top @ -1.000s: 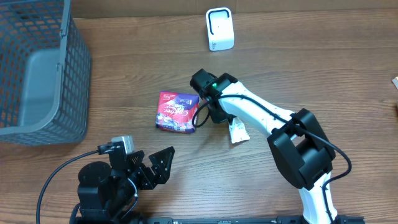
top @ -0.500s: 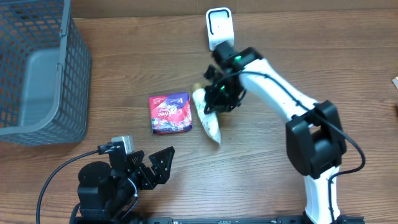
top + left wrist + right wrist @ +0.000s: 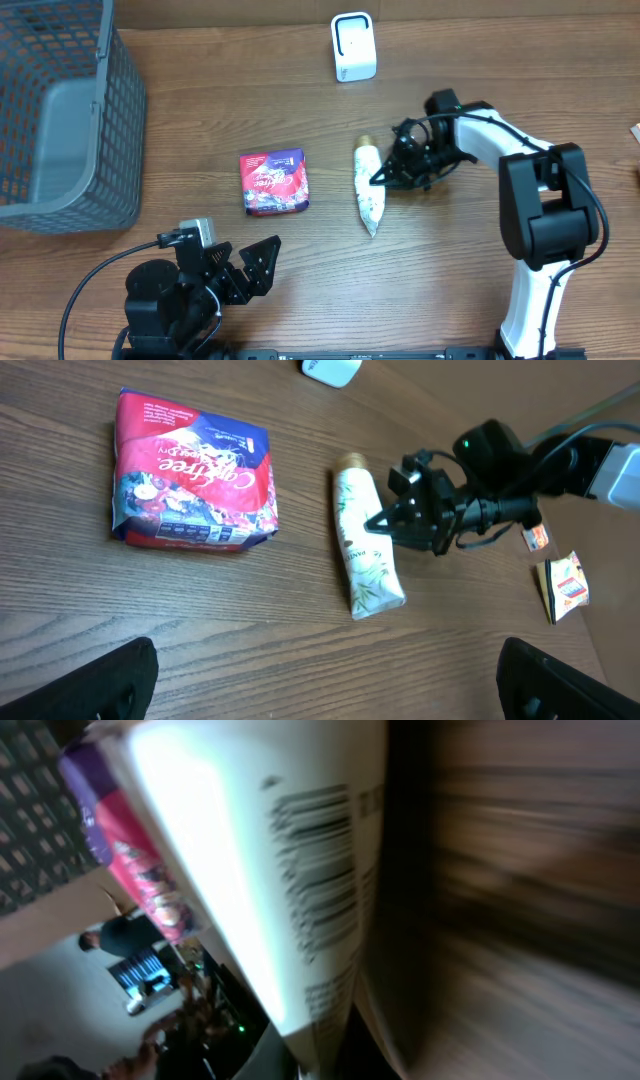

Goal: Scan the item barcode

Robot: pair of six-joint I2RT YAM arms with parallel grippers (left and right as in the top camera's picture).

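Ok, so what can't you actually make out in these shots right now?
- Right wrist view: the barcode on the white tube is smeared by blur, so its digits are unreadable.
- Overhead: the right gripper is shut at the tube's side, but its own body hides whether it pinches or only touches.
- Overhead: the basket is cut off by the left edge.
- Left wrist view: the print on the sachets is too small to read.

Wooden table [image 3: 200, 100]. Basket [image 3: 125, 150] far left; scanner [image 3: 353, 47] at far edge; packet [image 3: 274, 182] mid-table; tube [image 3: 367, 185] near its right; two sachets [image 3: 565, 582] further right.
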